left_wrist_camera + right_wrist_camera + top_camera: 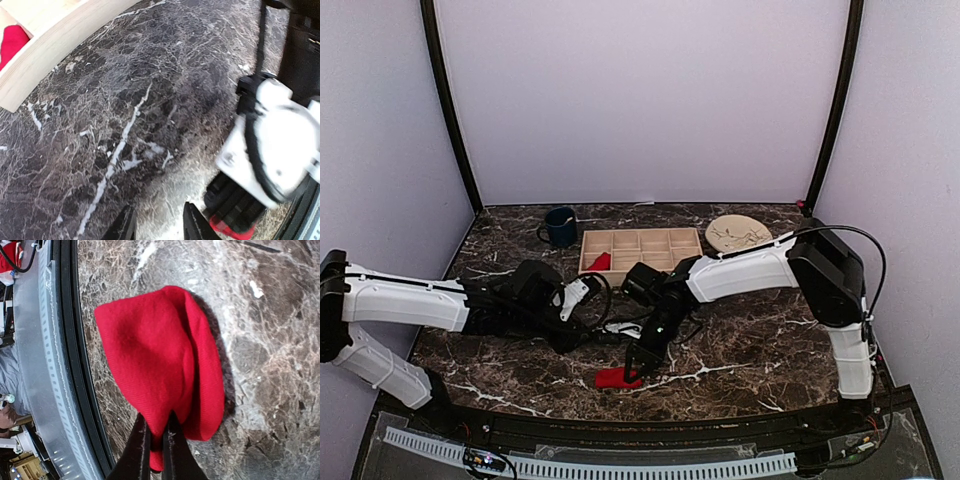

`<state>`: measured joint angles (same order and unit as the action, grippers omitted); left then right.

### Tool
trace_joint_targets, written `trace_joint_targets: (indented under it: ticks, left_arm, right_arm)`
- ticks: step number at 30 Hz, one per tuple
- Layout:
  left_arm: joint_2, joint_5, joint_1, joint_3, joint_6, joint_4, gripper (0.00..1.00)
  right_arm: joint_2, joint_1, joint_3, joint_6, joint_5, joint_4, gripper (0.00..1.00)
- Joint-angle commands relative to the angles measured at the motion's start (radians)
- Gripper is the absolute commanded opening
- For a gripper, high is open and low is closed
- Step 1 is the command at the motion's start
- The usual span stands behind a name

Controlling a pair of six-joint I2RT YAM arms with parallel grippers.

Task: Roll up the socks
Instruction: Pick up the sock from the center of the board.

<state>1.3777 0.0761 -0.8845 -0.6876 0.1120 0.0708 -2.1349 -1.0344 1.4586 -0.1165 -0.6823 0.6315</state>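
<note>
One red sock (pixel 160 360) lies folded on the marble near the table's front edge; it also shows in the top view (pixel 615 378). My right gripper (pixel 155 442) is shut on a pinched fold at the sock's near end, and in the top view (pixel 638 364) it stands right over the sock. A second red sock (pixel 598 262) sits in the front left compartment of the wooden tray (pixel 650 268); its edge shows in the left wrist view (pixel 12 40). My left gripper (pixel 160 227) is open and empty above bare marble, left of the right gripper.
A dark blue mug (pixel 560 227) stands left of the tray and a round tan plate (pixel 738 233) to its right, both at the back. The black front rail (pixel 75 365) runs close beside the sock. The right arm's wrist (pixel 270 150) is close to my left gripper.
</note>
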Motion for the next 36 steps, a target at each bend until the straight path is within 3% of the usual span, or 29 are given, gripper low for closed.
trace_joint_targets:
  ticks: [1,5,11,21,36]
  left_arm:
    - [-0.122,-0.075,-0.035,0.054,0.019,-0.042,0.34]
    - [-0.216,-0.143,-0.056,0.096,0.036,-0.054,0.34]
    - [-0.284,-0.057,-0.113,0.103,-0.015,-0.049,0.34]
    - [-0.182,-0.073,-0.306,0.014,-0.134,0.076,0.35]
    - [0.067,-0.155,-0.366,-0.103,-0.296,0.174,0.42]
  right_arm:
    - [-0.036,0.014,0.02,0.027,0.001,0.01,0.0]
    - [-0.037,0.016,0.021,0.031,-0.003,0.002,0.0]
    - [-0.043,0.017,0.023,0.038,-0.005,0.002,0.0]
    - [-0.058,0.019,0.032,0.039,-0.021,0.009,0.0]
    - [-0.061,0.02,0.031,0.034,-0.031,0.014,0.0]
